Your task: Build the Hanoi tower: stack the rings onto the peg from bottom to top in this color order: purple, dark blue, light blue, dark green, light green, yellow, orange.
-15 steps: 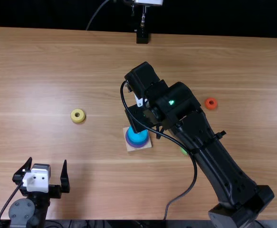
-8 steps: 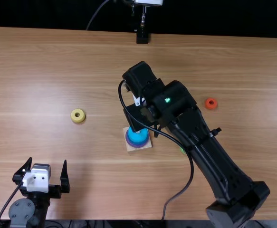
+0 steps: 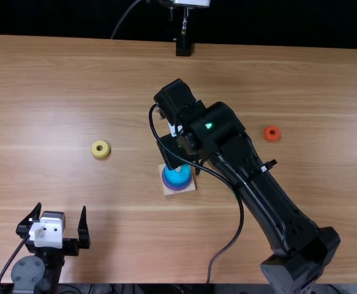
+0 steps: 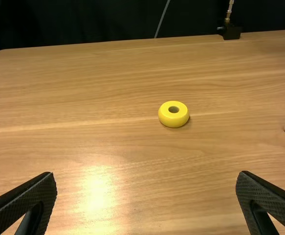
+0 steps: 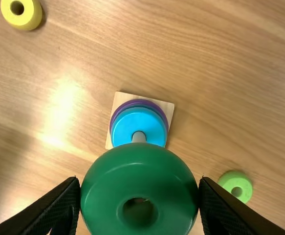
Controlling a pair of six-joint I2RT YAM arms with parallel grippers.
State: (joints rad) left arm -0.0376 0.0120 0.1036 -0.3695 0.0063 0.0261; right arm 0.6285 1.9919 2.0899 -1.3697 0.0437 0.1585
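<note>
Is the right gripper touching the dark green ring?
Touching. In the right wrist view, the right gripper has both fingers against opposite sides of the dark green ring, with no gap at either one.

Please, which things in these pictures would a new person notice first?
Probably the dark green ring, looming large in the right wrist view, held by the right gripper. Next, perhaps, the bright light blue ring around the peg, near the middle of the top view. The yellow ring, lying to their left there, may also catch the eye.
</note>
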